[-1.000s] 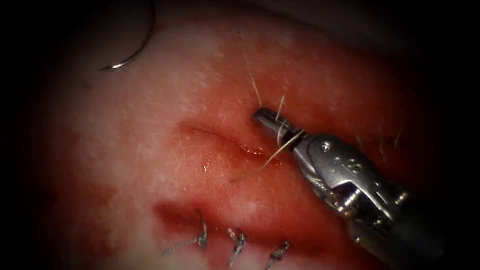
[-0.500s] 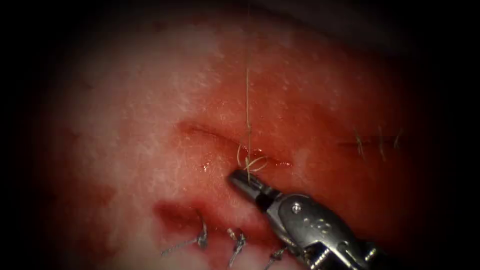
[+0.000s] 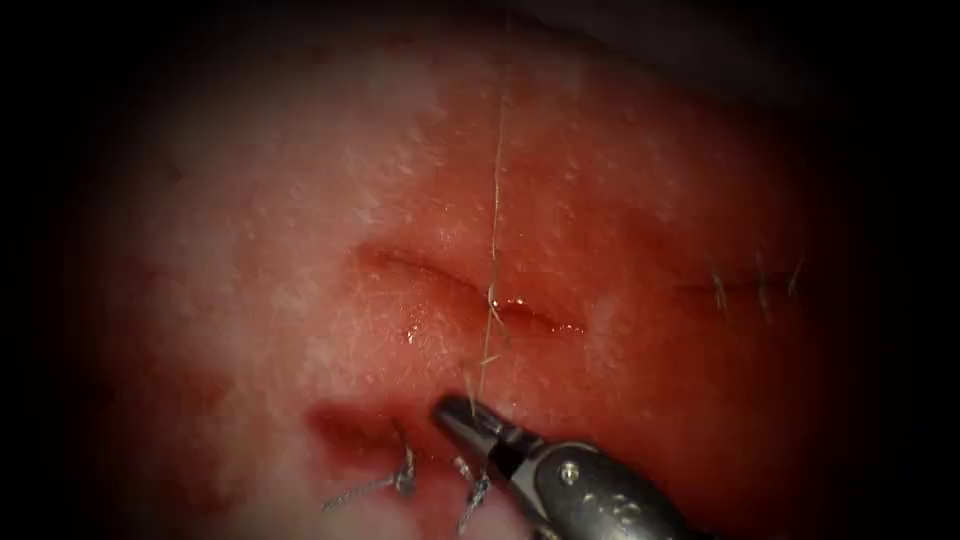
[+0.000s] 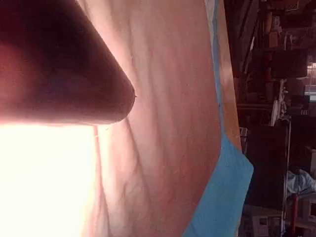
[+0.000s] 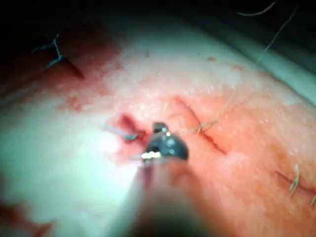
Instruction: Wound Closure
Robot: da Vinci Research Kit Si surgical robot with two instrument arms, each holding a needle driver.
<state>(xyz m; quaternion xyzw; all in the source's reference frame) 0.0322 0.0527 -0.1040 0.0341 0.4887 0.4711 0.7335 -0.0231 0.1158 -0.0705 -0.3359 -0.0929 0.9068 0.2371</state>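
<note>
The cut (image 3: 450, 285) runs across the middle of the tissue (image 3: 300, 250), wet with red fluid. My right tool (image 3: 455, 412) sits just below the cut, its jaws shut on the thread (image 3: 494, 200). From the jaw tips the thread rises taut to a small knot (image 3: 491, 297) on the cut, then carries on straight up out of the picture. In the right wrist view, the right tool (image 5: 160, 143) holds the thread (image 5: 219, 116) a short way from the same knot (image 5: 200, 129).
Dark stitches (image 3: 405, 478) close a second cut near the bottom, right beside the right tool. A third stitched cut (image 3: 750, 285) lies far right. In the left wrist view, pale drape (image 4: 168, 128) and blue cloth (image 4: 222, 197) lie over the bench.
The right tool went from upper right of the cut to below it, pulling the thread. The loose loops drew down into a small knot. The needle left the view at upper left.
</note>
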